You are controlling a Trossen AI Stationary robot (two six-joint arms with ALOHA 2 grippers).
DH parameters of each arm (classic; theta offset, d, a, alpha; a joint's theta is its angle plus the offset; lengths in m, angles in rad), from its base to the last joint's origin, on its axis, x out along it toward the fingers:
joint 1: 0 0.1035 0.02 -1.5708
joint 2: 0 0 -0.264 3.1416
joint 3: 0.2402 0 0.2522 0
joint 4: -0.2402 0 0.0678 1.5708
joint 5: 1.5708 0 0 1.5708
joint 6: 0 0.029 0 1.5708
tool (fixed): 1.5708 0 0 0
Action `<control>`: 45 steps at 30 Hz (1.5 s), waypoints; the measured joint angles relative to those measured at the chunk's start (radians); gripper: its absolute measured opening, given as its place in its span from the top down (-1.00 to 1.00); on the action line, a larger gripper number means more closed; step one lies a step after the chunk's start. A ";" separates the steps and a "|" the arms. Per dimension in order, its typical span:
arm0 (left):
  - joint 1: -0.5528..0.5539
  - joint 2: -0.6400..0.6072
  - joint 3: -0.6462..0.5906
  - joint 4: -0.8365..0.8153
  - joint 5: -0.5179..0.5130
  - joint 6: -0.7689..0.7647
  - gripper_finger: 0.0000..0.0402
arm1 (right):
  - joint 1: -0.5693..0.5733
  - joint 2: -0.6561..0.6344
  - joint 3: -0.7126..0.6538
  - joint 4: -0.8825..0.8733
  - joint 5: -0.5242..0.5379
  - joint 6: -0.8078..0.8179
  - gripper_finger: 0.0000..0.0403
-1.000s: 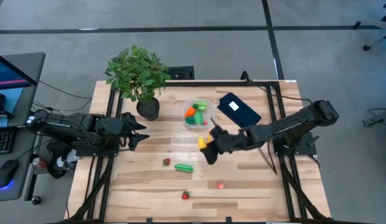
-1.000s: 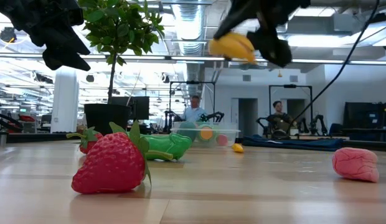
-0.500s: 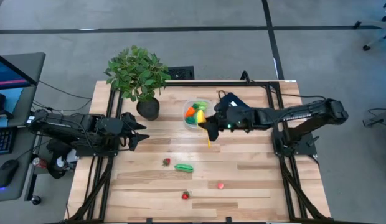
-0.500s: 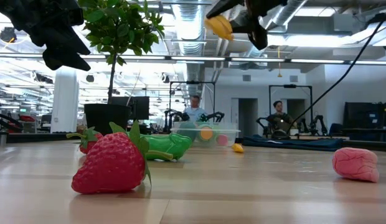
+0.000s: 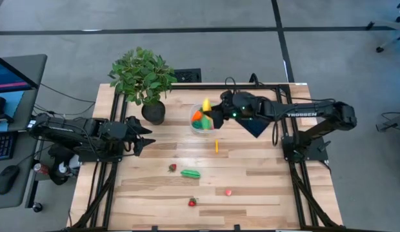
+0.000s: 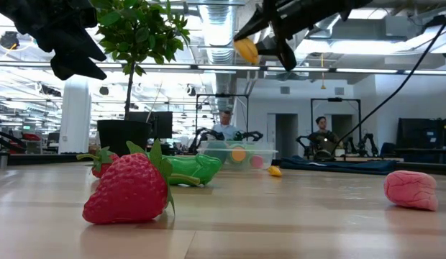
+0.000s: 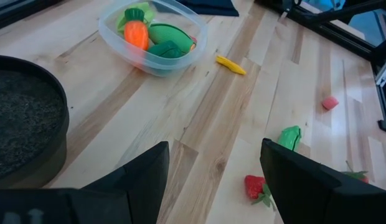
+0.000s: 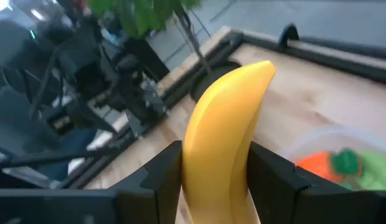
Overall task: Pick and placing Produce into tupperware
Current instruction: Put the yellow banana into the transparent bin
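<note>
My right gripper (image 5: 211, 115) is shut on the yellow banana (image 5: 206, 105) and hovers above the round clear tupperware (image 5: 202, 120). The tupperware stands on the table beside the plant pot and holds an orange carrot (image 7: 136, 34) and green pieces (image 7: 165, 44). On the table lie a small yellow piece (image 5: 217, 146), two strawberries (image 5: 173, 167) (image 5: 192, 202), a green piece (image 5: 190, 173) and a pink-red piece (image 5: 228, 191). My left gripper (image 5: 146, 136) waits open near the table's left edge. My right gripper pinches the banana's lower part (image 8: 213, 180) between its two fingers (image 8: 160, 175), one on each side. The banana's free end (image 8: 258, 71) sticks out beyond the fingertips. The arm reaches in from the table's right. The banana is lifted clear, high above the tupperware (image 6: 237, 154).
A leafy plant (image 5: 143, 75) in a dark pot (image 5: 153, 113) stands left of the tupperware. A flat black rectangle (image 5: 255, 124) lies partly under the right arm. Black frame rails run along the table's left and right sides. People show in the room behind.
My right gripper has carried the banana from above the table's middle toward the far edge and now holds it above the tupperware, having turned on the way. It stays shut on the banana. The pieces on the table have kept their places.
</note>
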 joint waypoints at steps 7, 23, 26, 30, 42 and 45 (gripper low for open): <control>0.000 0.000 0.000 0.000 -0.009 0.000 -0.20 | -0.055 -0.001 0.001 0.039 -0.004 -0.053 0.20; 0.000 0.000 0.000 0.000 -0.028 0.000 -0.20 | -0.159 -0.001 -0.035 0.065 -0.003 -0.121 0.22; 0.000 0.000 0.000 0.000 -0.028 0.000 -0.20 | -0.169 -0.001 -0.057 0.070 -0.004 -0.121 0.21; 0.000 0.000 0.000 0.000 -0.047 0.000 -0.20 | -0.167 -0.001 -0.098 0.086 -0.004 -0.121 0.19; 0.000 0.000 0.000 0.000 -0.073 0.000 -0.20 | -0.137 0.004 -0.263 0.279 0.056 -0.087 0.19; 0.000 0.000 0.000 0.003 -0.077 0.000 -0.20 | -0.120 0.049 -0.266 0.323 0.060 -0.087 0.19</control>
